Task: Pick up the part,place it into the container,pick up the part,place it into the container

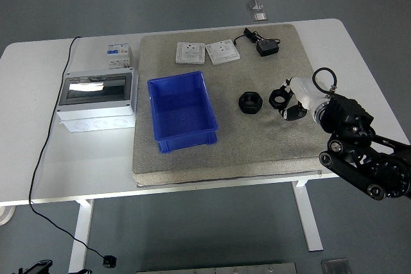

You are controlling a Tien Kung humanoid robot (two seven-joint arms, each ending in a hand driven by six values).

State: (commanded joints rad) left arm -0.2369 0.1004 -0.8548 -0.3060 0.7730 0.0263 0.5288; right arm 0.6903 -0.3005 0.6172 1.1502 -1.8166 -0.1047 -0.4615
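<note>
Two black ring-shaped parts are on the grey mat's right half. One black nut [251,102] lies flat on the mat, to the right of the blue container [182,110], which holds nothing that I can see. The other black part [280,97] is in my right hand [290,102], whose fingers are curled on it just right of the lying nut. It looks raised slightly off the mat. The white-cased hand continues into the black arm from the lower right. A bit of my left arm shows at the bottom left edge.
The grey mat [257,152] covers the white table's middle and right. A grey electrical box [97,99] and a small breaker [118,54] stand to its left, with a black cable. Two white switch plates [207,51] and a black adapter [266,47] lie at the back.
</note>
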